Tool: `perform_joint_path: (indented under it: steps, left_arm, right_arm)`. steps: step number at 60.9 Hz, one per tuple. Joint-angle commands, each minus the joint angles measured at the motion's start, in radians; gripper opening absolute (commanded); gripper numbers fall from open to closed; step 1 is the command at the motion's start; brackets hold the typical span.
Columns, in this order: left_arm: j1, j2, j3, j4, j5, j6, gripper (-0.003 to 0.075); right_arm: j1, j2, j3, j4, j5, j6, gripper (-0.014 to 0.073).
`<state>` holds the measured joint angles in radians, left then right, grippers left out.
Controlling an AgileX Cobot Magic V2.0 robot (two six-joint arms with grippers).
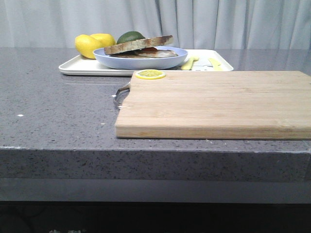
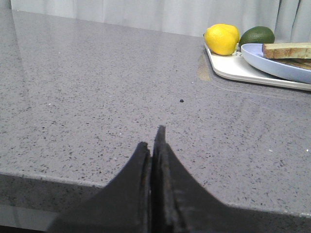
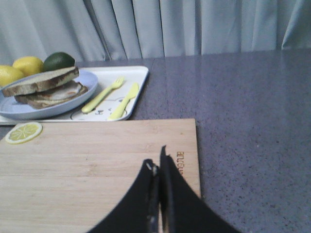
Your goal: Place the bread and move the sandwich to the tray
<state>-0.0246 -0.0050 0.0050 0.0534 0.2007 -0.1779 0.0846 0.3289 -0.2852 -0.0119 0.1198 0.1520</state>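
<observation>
The bread is a brown-crusted slice lying tilted on top of the sandwich on the round pale blue plate. The plate stands on the cream-white tray at the back of the table. Little of the egg shows under the top slice. The bread, plate and tray also show in the right wrist view. My left gripper is shut and empty over bare grey counter, far from the tray. My right gripper is shut and empty over the cutting board. Neither gripper shows in the front view.
A light wooden cutting board with a metal handle lies in front of the tray, a lemon slice on its far left corner. Two lemons and an avocado sit behind the plate. A yellow fork and knife lie on the tray.
</observation>
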Motion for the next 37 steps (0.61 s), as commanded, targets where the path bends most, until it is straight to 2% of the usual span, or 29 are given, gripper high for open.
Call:
perform_joint_path:
  steps: [1, 8, 18, 37]
  left_arm:
    - [0.001, -0.022, 0.0, -0.009, -0.085, -0.009, -0.002]
    - [0.001, -0.022, 0.0, -0.009, -0.085, -0.009, -0.002]
    - [0.001, -0.022, 0.0, -0.009, -0.085, -0.009, -0.002]
    - [0.001, -0.022, 0.0, -0.009, -0.085, -0.009, -0.002]
  right_arm:
    - [-0.002, -0.013, 0.045, -0.012, -0.191, -0.003, -0.0064]
    - [-0.002, -0.039, 0.169, -0.012, -0.248, -0.003, -0.0064]
    - [-0.002, -0.113, 0.295, -0.012, -0.226, -0.003, -0.0064]
    - [-0.002, -0.259, 0.31, -0.012, -0.071, -0.003, -0.0064]
